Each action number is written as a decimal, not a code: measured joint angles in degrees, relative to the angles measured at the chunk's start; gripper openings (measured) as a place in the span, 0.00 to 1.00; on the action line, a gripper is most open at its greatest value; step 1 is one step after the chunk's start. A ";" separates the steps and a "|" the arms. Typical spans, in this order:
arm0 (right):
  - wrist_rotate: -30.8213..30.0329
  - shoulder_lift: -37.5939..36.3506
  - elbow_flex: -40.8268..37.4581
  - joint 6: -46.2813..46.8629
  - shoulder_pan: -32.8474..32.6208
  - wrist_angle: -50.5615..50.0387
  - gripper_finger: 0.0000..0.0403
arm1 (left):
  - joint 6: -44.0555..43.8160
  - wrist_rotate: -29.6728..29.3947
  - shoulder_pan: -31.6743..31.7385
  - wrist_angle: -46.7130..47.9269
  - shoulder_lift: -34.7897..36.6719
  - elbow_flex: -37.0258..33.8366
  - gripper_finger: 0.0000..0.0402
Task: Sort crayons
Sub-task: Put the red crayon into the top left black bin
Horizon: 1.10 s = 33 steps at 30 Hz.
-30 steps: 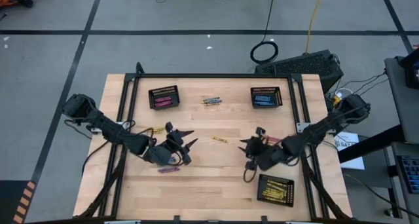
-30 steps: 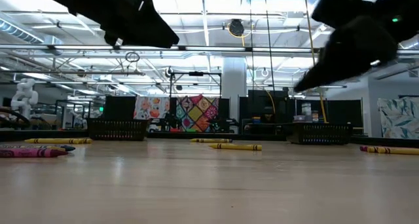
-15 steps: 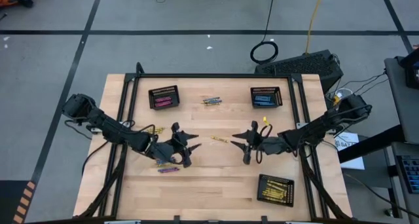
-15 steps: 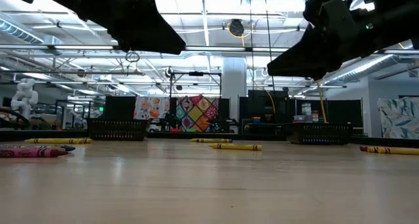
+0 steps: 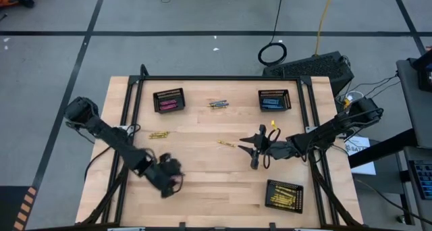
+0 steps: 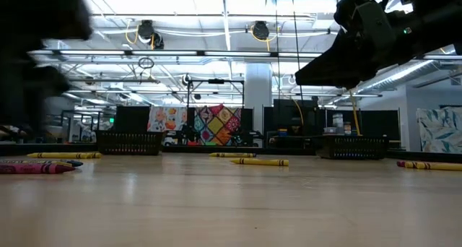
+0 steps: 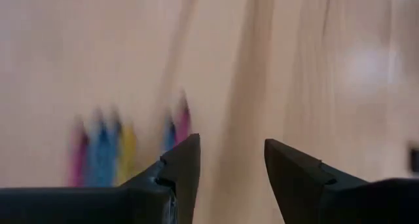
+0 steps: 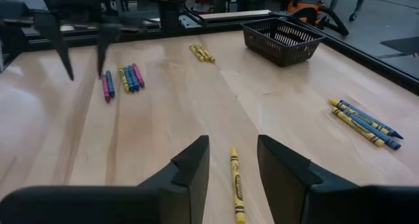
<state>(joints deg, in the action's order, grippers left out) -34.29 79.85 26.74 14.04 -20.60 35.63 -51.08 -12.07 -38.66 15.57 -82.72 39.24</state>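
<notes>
Crayons [image 8: 122, 79] lie scattered on the pale wooden table [image 5: 202, 190] under bright ceiling lights [image 6: 216, 30].

One camera hangs high up and looks straight down on the whole worktop [image 5: 223, 177]; another sits low at the worktop's edge and looks flat across it into the big room behind. A camera on each arm looks out past its own pincer, the left one very close to the wood. The right arm's camera and the high camera both see the yellow crayon [image 8: 236, 183] [image 5: 227, 144].
</notes>
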 joint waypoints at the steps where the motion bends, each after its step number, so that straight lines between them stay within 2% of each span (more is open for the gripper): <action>1: -0.04 0.00 0.00 -0.10 0.02 0.03 0.28 | -4.03 0.69 -1.99 1.66 0.00 0.00 0.43; 5: -0.08 0.00 0.00 -0.20 0.02 0.03 0.28 | -14.71 0.78 -9.36 5.19 0.00 0.01 0.43; 8: -0.08 0.00 0.00 -0.20 0.02 0.03 0.28 | -17.43 -3.66 -13.19 6.16 -0.19 0.02 0.43; 11: -0.10 0.00 0.00 -0.20 0.02 0.05 0.28 | -14.14 -7.39 -15.13 6.20 -1.89 0.00 0.43; 19: -0.12 0.00 0.00 -0.20 0.02 -0.01 0.28 | -8.21 -8.71 -15.32 4.02 -7.17 0.09 0.43; 27: -0.14 0.00 0.00 0.20 1.08 -0.32 0.28 | -2.23 -16.48 -15.38 2.97 -8.20 3.93 0.43; 33: -0.12 0.00 0.00 0.22 1.55 -0.31 0.28 | -3.86 -16.67 -15.32 4.70 -8.20 3.11 0.43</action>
<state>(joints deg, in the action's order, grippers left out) -34.41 79.85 26.74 14.26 -19.05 35.32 -54.94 -28.74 -53.98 20.27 -90.91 42.35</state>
